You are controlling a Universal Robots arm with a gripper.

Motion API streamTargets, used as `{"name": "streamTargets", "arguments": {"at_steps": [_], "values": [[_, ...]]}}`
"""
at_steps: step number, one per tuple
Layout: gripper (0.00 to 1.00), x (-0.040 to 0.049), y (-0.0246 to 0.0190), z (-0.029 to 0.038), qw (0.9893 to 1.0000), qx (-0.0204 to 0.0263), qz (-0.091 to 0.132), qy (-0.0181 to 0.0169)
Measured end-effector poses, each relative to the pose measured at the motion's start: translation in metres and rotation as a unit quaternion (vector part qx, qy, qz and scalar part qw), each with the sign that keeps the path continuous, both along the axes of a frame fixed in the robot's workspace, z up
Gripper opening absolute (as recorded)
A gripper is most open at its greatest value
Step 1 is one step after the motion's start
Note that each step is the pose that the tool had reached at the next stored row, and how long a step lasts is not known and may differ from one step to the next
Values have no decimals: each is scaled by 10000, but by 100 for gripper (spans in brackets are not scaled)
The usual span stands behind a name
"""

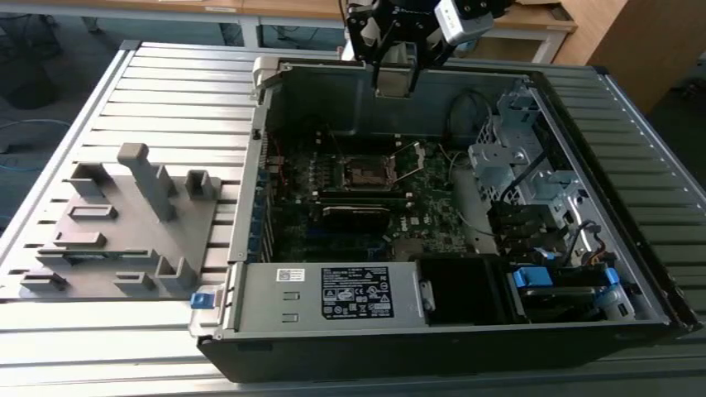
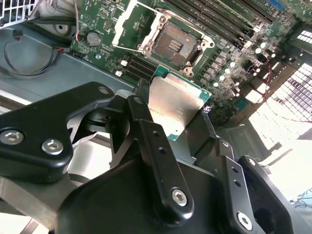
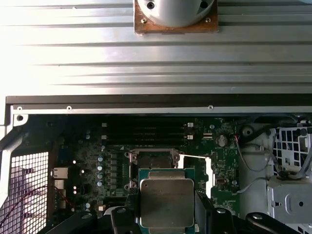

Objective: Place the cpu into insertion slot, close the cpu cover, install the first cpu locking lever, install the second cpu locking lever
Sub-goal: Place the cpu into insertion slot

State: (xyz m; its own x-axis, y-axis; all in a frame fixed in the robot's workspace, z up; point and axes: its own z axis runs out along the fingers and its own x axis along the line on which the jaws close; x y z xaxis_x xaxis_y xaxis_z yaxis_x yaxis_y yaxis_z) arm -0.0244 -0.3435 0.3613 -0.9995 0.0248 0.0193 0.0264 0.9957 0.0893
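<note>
A robotics lab, we would say.
We see a ribbed aluminium bench (image 1: 165,91) carrying an opened desktop computer case (image 1: 441,360) and a grey moulded fixture (image 1: 121,223). A robot's end effector (image 1: 395,87) hangs over the case, with wooden furniture (image 1: 646,41) behind.
</note>
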Motion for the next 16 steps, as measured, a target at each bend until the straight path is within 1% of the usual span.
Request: {"name": "streamTargets", "arguments": {"at_steps": [16], "values": [[54, 0, 0, -29, 10000, 0, 0, 0]]}}
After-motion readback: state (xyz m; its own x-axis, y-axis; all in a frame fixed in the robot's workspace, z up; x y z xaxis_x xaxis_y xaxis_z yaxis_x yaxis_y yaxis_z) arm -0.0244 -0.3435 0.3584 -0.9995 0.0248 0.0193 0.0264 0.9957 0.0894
